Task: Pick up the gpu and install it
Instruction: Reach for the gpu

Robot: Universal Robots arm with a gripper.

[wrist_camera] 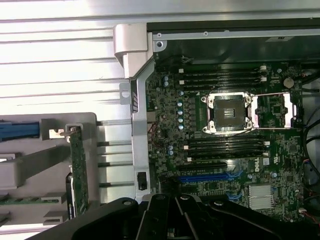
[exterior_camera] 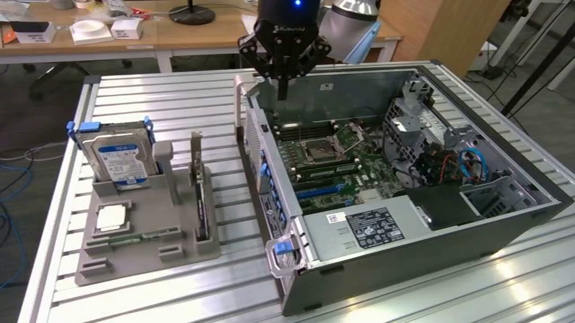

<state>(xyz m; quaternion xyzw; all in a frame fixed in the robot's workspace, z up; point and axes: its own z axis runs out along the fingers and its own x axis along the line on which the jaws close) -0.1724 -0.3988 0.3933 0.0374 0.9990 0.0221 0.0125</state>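
Observation:
The gpu [exterior_camera: 199, 192] is a thin dark card standing on its edge in a slot of the grey holder [exterior_camera: 144, 252], on the exterior view's left. In the wrist view the gpu [wrist_camera: 78, 167] shows as a narrow green strip next to the case wall. My gripper [exterior_camera: 281, 89] hangs above the far left corner of the open computer case [exterior_camera: 449, 229], well away from the gpu. Its fingers are shut with nothing between them. The black gripper [wrist_camera: 175, 222] body also sits at the edge of the wrist view, over the motherboard [wrist_camera: 225, 150].
The holder also carries an upright hard drive [exterior_camera: 117, 158] with a blue-white label, a flat processor chip [exterior_camera: 110, 217] and a memory stick [exterior_camera: 134, 237]. Inside the case lie a blue expansion slot [wrist_camera: 210, 177], an empty processor socket [wrist_camera: 229, 111], a power supply [exterior_camera: 373, 225] and cables [exterior_camera: 472, 165].

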